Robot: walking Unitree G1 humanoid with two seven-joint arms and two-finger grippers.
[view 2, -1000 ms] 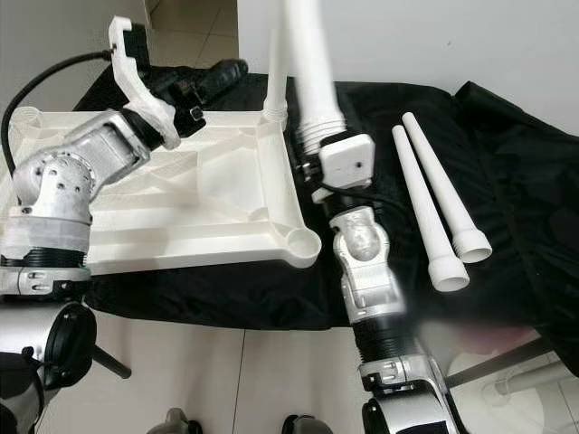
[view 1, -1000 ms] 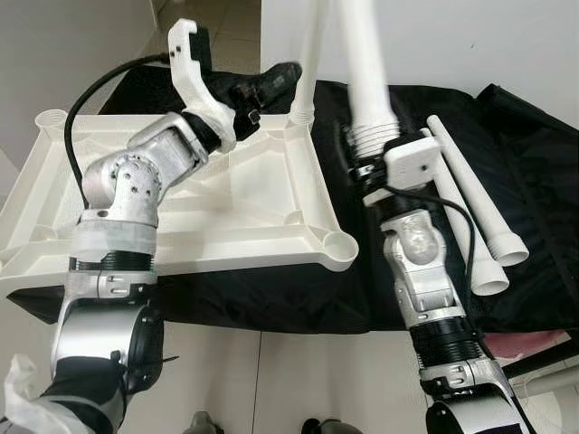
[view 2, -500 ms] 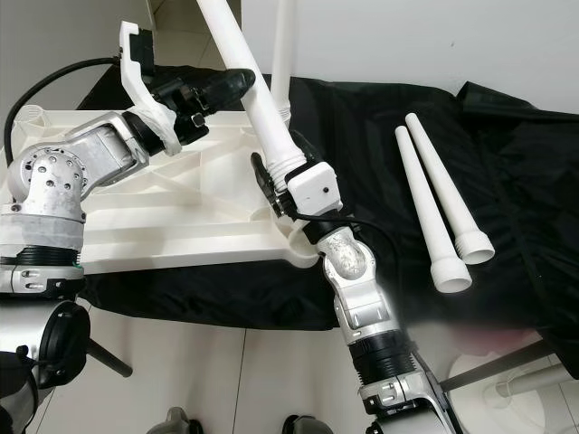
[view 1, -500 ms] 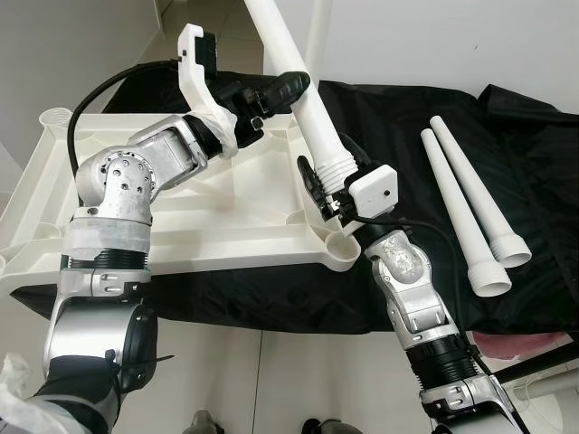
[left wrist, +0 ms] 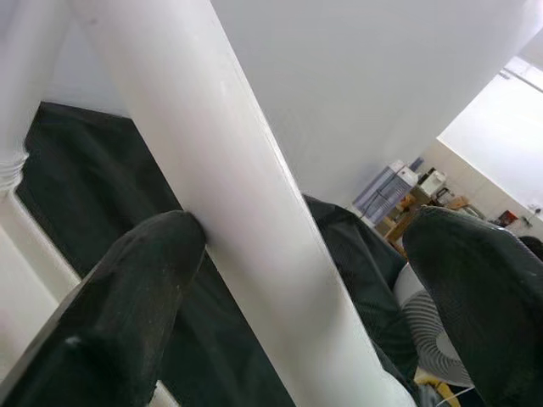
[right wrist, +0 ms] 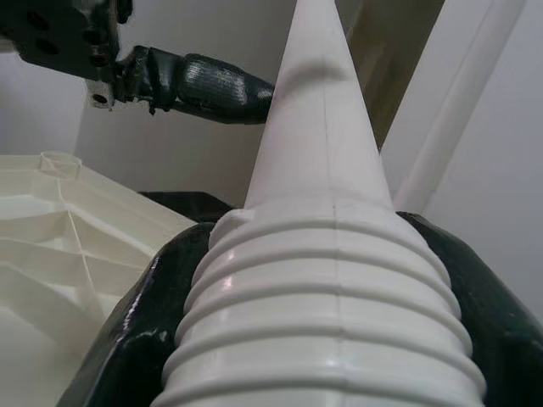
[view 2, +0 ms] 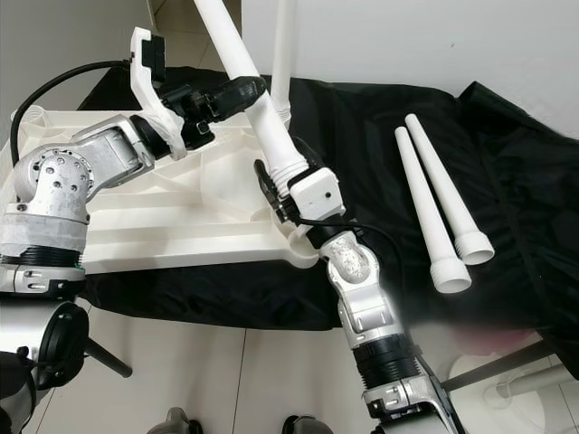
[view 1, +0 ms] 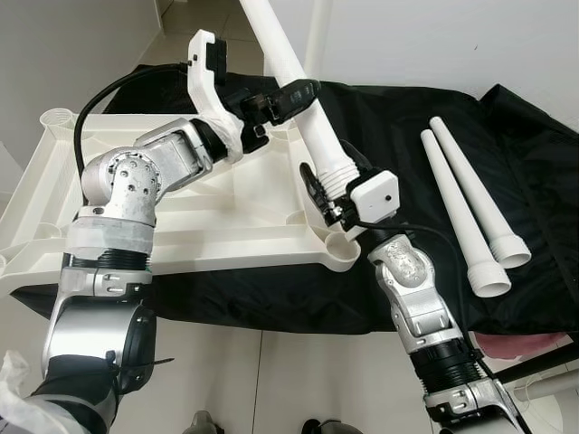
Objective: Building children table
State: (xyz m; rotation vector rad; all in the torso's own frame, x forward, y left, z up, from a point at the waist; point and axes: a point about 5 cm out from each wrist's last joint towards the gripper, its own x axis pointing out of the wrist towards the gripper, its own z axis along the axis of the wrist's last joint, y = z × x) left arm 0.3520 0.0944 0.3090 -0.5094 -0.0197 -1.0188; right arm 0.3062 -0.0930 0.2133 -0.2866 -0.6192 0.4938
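Right tool clamped round ribbed base of table leg; ribs seated between the dark fingers in right wrist view. Leg tilted, long axis running from base up and away toward robot's left, narrow end out of frame. Ribbed base hanging just above near-right corner socket of upturned white tabletop, slightly to its far side; not yet seated.

Left tool spread, bracketing leg mid-shaft. Left wrist view: one finger touching shaft, other apart from it. Steadying contact, not a grip.

Judgement: next move turns on closing the left tool on the shaft to take hold of the leg.

One leg already upright in far-right corner. Two spare legs side by side on black cloth, well to the right.
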